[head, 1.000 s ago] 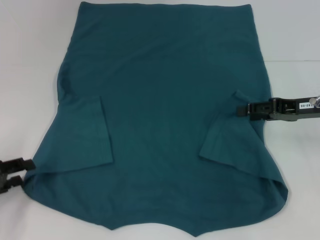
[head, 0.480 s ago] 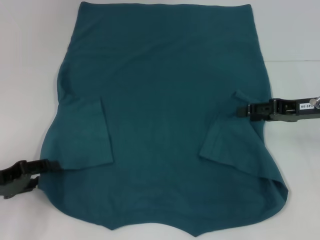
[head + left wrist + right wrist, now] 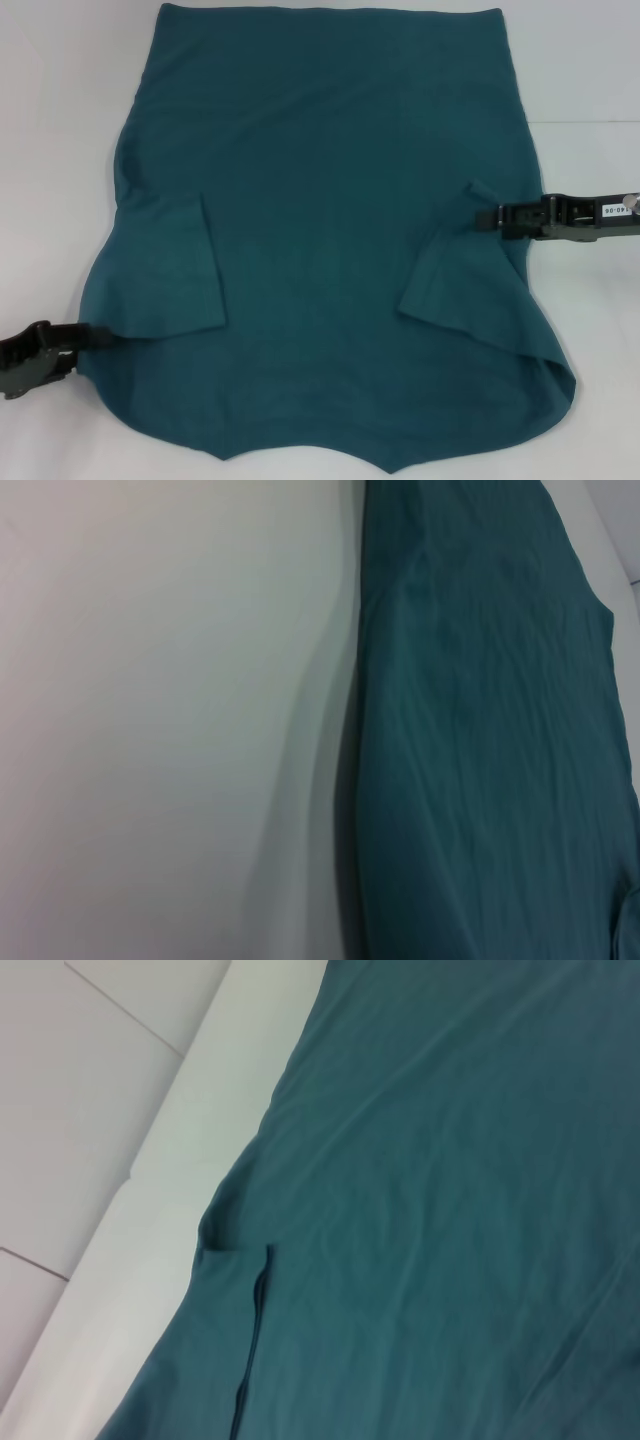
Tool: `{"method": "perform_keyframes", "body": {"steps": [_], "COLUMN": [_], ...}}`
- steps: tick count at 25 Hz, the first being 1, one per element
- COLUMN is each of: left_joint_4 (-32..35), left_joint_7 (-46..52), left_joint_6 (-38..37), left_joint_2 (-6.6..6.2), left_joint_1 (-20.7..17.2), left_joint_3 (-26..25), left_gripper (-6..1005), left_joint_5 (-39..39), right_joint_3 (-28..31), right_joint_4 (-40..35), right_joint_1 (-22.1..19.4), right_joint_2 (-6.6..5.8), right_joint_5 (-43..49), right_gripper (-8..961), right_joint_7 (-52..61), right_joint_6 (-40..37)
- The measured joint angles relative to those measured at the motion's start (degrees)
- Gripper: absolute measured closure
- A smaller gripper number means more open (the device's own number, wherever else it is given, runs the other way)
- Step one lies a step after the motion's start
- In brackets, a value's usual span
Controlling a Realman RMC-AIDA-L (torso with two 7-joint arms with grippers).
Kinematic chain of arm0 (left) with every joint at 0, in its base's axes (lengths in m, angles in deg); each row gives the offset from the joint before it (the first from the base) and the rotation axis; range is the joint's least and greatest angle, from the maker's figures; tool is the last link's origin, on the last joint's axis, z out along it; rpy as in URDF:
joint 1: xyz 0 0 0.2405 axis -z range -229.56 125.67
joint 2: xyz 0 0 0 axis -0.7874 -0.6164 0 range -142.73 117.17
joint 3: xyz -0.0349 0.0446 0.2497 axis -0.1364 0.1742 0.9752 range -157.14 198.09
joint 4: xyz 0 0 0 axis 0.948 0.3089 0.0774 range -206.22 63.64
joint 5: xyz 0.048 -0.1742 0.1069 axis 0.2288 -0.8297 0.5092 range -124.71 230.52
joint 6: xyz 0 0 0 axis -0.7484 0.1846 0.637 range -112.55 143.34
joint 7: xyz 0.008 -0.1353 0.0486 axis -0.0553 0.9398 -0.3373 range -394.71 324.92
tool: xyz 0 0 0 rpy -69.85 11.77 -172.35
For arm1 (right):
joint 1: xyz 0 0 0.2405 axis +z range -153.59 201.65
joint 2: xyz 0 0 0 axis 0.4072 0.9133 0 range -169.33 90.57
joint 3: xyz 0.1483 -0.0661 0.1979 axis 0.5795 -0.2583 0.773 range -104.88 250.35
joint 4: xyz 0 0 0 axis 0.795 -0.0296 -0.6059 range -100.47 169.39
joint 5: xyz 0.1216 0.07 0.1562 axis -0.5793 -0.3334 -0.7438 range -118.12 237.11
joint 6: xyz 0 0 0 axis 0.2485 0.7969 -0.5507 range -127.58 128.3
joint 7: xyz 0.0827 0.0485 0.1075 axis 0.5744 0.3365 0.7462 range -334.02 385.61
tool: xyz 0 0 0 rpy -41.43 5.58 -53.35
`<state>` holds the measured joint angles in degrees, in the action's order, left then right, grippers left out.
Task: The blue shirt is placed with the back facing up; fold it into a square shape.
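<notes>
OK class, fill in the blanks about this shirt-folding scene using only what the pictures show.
1. Both sleeves of the blue shirt are folded ____ onto its body.
2. The right claw sits at the shirt's ____ edge.
3. The left claw sits beside the ____ sleeve.
4. The shirt lies on a ____ table.

Answers: inward; right; left; white

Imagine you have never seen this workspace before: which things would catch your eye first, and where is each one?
The blue shirt dominates, spread plain side up across the white table with both short sleeves folded inward. A black gripper reaches in from each side: the left gripper at the shirt's near left edge by the folded sleeve, the right gripper at its right edge just above the other sleeve.
</notes>
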<state>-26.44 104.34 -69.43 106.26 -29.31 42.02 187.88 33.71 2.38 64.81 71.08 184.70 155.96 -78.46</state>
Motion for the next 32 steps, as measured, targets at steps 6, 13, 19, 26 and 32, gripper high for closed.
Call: {"method": "perform_keyframes", "body": {"steps": [6, 13, 19, 26, 32], "left_joint_4": [-0.37, -0.38, -0.43, -0.57, -1.04], "left_joint_7": [-0.10, -0.30, -0.95, -0.74, -0.72], "left_joint_6": [0.03, -0.46, -2.83, -1.07, -0.58], "left_joint_2": [-0.19, -0.28, -0.79, -0.80, -0.81], "left_joint_1": [0.23, 0.44, 0.59, 0.66, 1.11], "left_joint_3": [0.05, 0.04, -0.89, -0.66, -0.46], "left_gripper": [658, 874, 927, 962, 961], "left_joint_5": [0.01, -0.06, -1.61, -1.35, -1.30], "right_joint_3": [0.35, 0.39, -0.62, -0.67, -0.88], "right_joint_4": [0.00, 0.00, -1.07, -3.37, -3.45], "right_joint_1": [0.00, -0.17, -1.15, -3.12, -3.32], "right_joint_2": [-0.23, -0.63, -3.02, -5.23, -3.97], "right_joint_5": [-0.05, 0.10, 1.73, 9.93, 14.79], "right_gripper": [373, 378, 383, 388, 393], "right_joint_7": [-0.09, -0.27, 0.43, 4.59, 3.35], "right_joint_6": [-0.31, -1.96, -9.78, -15.96, -16.20]}}
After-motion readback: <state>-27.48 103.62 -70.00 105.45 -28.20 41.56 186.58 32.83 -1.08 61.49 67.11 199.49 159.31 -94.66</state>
